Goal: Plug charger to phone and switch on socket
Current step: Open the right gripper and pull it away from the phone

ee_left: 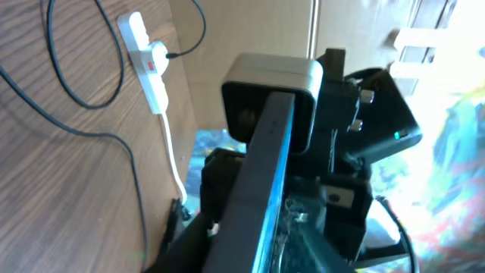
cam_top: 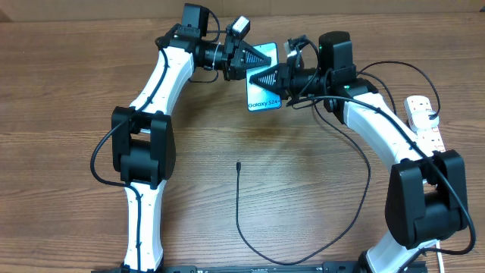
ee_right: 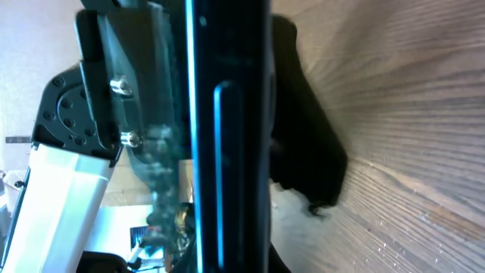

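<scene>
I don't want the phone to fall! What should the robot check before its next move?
1. Is the right gripper shut on the phone? ok.
2. Is the left gripper gripping the phone too? not ok.
3. Is the charger tip lying free on the table, away from both grippers? ok.
4. Is the charger tip plugged into the phone? not ok.
5. Is the socket switched on? cannot tell.
</scene>
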